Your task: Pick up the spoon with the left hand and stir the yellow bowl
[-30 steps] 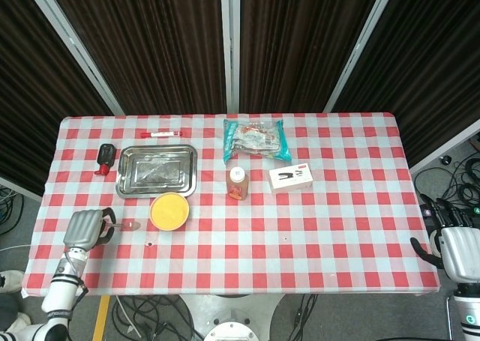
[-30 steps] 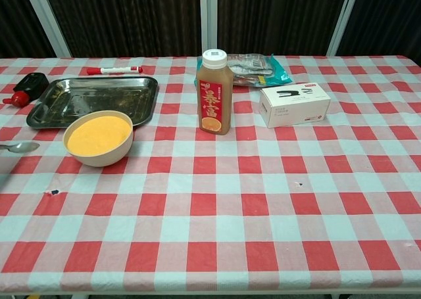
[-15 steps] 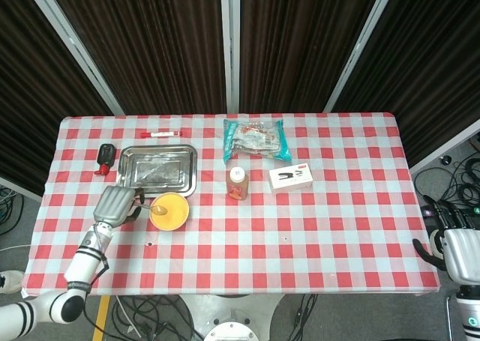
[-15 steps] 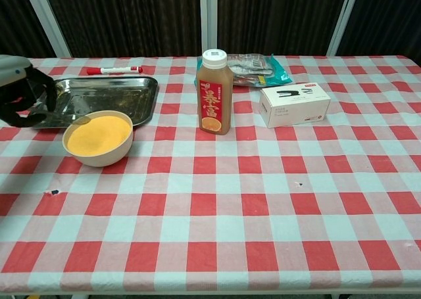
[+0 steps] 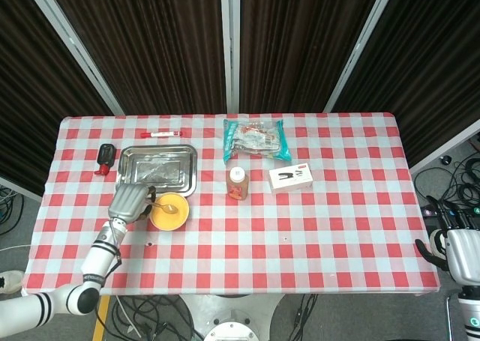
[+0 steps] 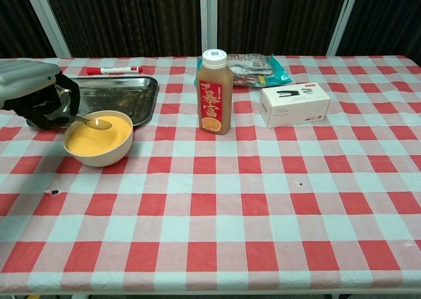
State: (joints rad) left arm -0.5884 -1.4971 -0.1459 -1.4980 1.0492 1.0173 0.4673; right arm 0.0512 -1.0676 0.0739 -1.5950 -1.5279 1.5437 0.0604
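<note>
The yellow bowl [image 5: 169,212] [image 6: 99,138] stands on the checked cloth just in front of the steel tray. My left hand [image 5: 129,201] [image 6: 36,94] hovers at the bowl's left side and grips the metal spoon [image 6: 90,121] by its handle. The spoon's head [image 5: 172,207] lies over the yellow filling, at or just above its surface. My right hand [image 5: 455,245] hangs off the table's right edge, holding nothing, with its fingers partly hidden.
A steel tray [image 5: 157,169] [image 6: 125,92] lies behind the bowl, with a red marker [image 6: 114,69] and a black-and-red object [image 5: 106,158] near it. A juice bottle [image 6: 214,92], a white box [image 6: 294,104] and a snack bag [image 5: 256,139] stand to the right.
My left hand already held the spoon above the cloth at the left, carried it right and up, and brought its head over the yellow bowl. The right hand barely shifted.
</note>
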